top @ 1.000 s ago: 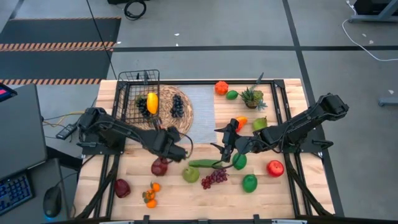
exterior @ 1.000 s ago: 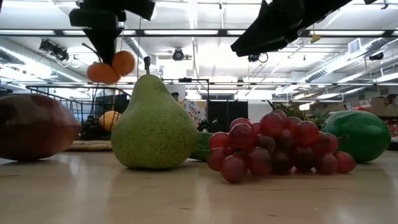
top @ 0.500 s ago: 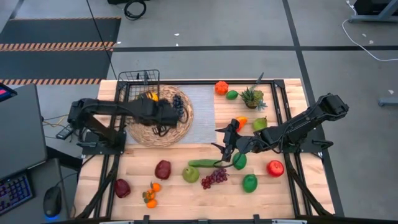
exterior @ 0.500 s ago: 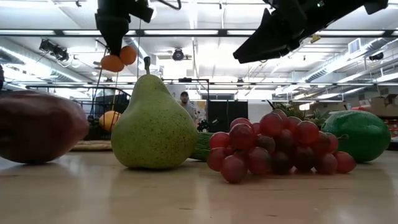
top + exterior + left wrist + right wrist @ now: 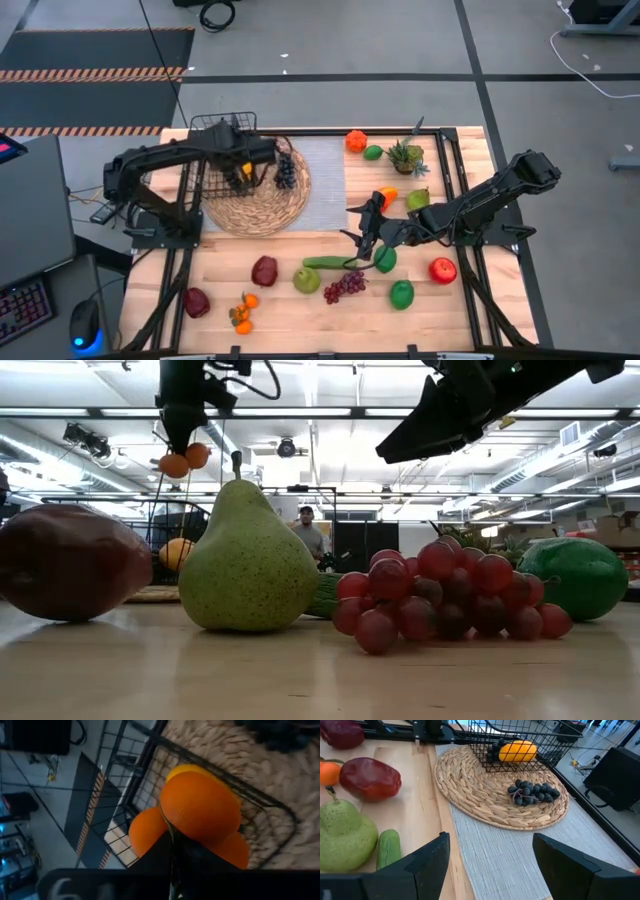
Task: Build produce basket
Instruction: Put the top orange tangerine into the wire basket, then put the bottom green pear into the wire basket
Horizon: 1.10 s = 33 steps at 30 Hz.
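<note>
Basket: the black wire basket point(image 5: 226, 150) sat on the far left part of the round straw mat point(image 5: 262, 200), with a yellow mango point(image 5: 517, 750) inside it.
Oranges: a small bunch of oranges point(image 5: 200, 812) hung above the basket, held by the left gripper point(image 5: 243, 165); the low view showed them in the air, well off the desk point(image 5: 185, 459).
Left gripper: over the basket, its jaws clamped together on the oranges' stem.
Dark grapes: a dark bunch point(image 5: 286, 172) lay on the mat just beside the basket, outside it.
Right gripper: the right gripper point(image 5: 364, 228) hovered near the middle of the desk, over the edge of the grey cloth point(image 5: 322, 180), jaws apart and holding nothing.
Near row: a dark red mango point(image 5: 264, 271), a pear point(image 5: 307, 280), a cucumber point(image 5: 326, 263) and red grapes point(image 5: 344, 287) lay on the desk point(image 5: 300, 325) in front of the mat.
Left corner: a second dark red mango point(image 5: 196, 301) and more oranges point(image 5: 241, 314) lay near the front left.
Right side: two limes point(image 5: 401, 294), a red apple point(image 5: 442, 270) and an orange-red mango point(image 5: 387, 197) lay by the right arm.
Far edge: an orange fruit point(image 5: 356, 141), a lime point(image 5: 373, 153) and a potted plant point(image 5: 406, 157) stood at the back.
Room: a person point(image 5: 311, 532) stood far behind the desk.
</note>
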{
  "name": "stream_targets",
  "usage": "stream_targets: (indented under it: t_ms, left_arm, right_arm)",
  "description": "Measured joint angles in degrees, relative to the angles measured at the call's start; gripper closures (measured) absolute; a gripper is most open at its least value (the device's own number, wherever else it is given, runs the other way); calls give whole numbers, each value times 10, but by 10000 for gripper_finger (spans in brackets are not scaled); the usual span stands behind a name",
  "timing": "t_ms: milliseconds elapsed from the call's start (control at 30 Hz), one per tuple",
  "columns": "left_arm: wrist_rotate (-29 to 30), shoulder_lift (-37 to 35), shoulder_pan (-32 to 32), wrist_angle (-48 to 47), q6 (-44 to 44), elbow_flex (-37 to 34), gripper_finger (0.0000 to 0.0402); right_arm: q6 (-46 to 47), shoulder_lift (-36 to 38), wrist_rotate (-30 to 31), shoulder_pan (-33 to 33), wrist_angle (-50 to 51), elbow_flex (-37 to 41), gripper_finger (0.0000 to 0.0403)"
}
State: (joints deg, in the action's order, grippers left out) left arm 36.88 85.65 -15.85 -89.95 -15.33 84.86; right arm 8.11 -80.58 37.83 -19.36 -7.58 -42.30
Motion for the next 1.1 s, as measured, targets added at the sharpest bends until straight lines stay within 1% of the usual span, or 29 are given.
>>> stream_targets:
  t_ms: [233,333,567,667,800,1033,1100]
  left_arm:
    - [0,-1,-81,-1,33,0,385]
    - [-3,-2,-111,-1,45,0,378]
    - [-5,-2,-188,0,37,0,374]
    - [-13,-2,-207,1,37,0,362]
    - [-35,-2,-215,1,40,0,318]
    - [-36,-2,-215,3,37,0,195]
    - [-38,-2,-215,4,24,0,166]
  right_arm:
    - [14,0,0,-6,3,0,115]
    - [22,0,0,-10,4,0,115]
    - [29,0,0,-20,5,0,115]
    - [29,0,0,-21,5,0,115]
    - [38,0,0,-21,11,0,115]
    - [38,0,0,-21,13,0,115]
    - [38,0,0,-21,13,0,115]
